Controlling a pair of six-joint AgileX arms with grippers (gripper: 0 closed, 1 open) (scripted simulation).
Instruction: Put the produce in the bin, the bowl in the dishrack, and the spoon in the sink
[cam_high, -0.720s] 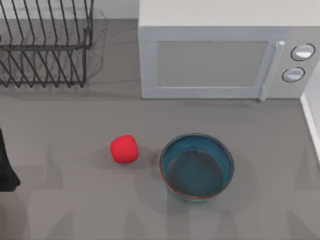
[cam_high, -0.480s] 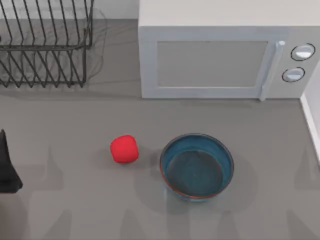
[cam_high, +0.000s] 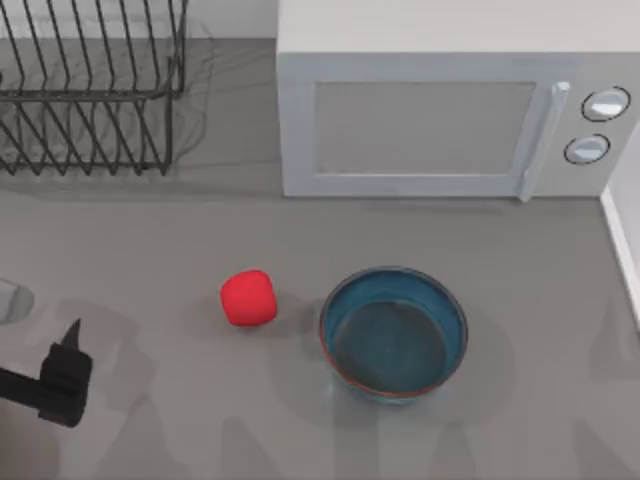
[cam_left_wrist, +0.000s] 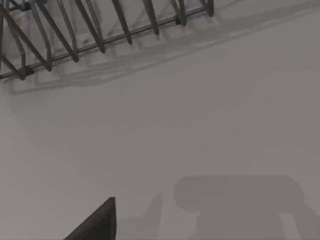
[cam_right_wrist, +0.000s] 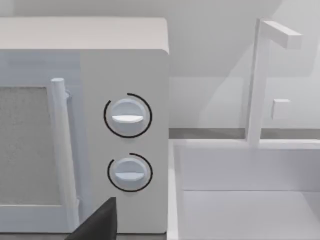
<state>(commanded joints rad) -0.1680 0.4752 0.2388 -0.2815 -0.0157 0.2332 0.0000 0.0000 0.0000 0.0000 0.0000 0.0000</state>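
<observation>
- Top view: my left gripper (cam_high: 68, 352), a dark blocky shape, sits low over the grey bench (cam_high: 150, 240) near its left edge, well apart from everything else. One dark pointed tip shows; I cannot tell whether the fingers are apart or together.
- Top view: the small bright-red rounded lump of produce (cam_high: 248, 297) lies on the bench near the middle, just beside the bowl and to its left, not touching it.
- Top view: the round deep teal-blue bowl with a thin reddish-brown rim (cam_high: 394, 333) stands upright on the bench, right of the produce and in front of the microwave. Nothing visible inside it.
- Top view: the dark metal wire dishrack (cam_high: 90, 90) of thin upright and slanted bars stands at the back left. The white boxy microwave (cam_high: 450, 110) with two round dials stands at the back, right of the rack, door closed.
- Left wrist view: the lower bars of the dishrack (cam_left_wrist: 100, 30) cross the far bench, throwing shadows on it. A dark wedge at the picture's edge is part of my gripper; finger state unclear.
- Right wrist view: the microwave's dial side (cam_right_wrist: 127, 117) faces the camera, with the white basin of the sink (cam_right_wrist: 245, 195) just beside it and a white squared faucet (cam_right_wrist: 260, 80) rising behind. A dark wedge of my right gripper shows; I cannot tell its fingers' state.
</observation>
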